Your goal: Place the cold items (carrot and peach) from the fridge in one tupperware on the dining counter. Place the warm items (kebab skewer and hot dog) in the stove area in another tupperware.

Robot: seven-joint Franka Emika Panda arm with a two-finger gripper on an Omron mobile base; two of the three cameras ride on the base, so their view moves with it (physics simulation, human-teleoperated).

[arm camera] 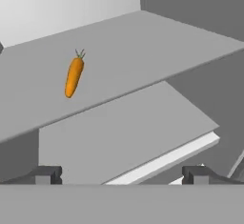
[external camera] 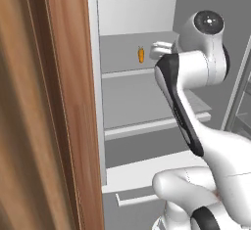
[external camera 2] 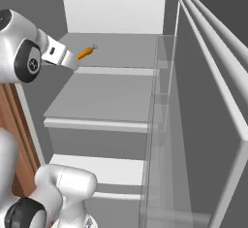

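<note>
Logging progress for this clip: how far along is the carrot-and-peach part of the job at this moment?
About halfway. Done: the fridge stands open and the arm reaches inside. In hand: the gripper is open and empty, fingers spread, aimed toward the carrot, which lies alone on the upper shelf, untouched. Left: grasping the carrot and carrying it to a tupperware, then the warm items.
</note>
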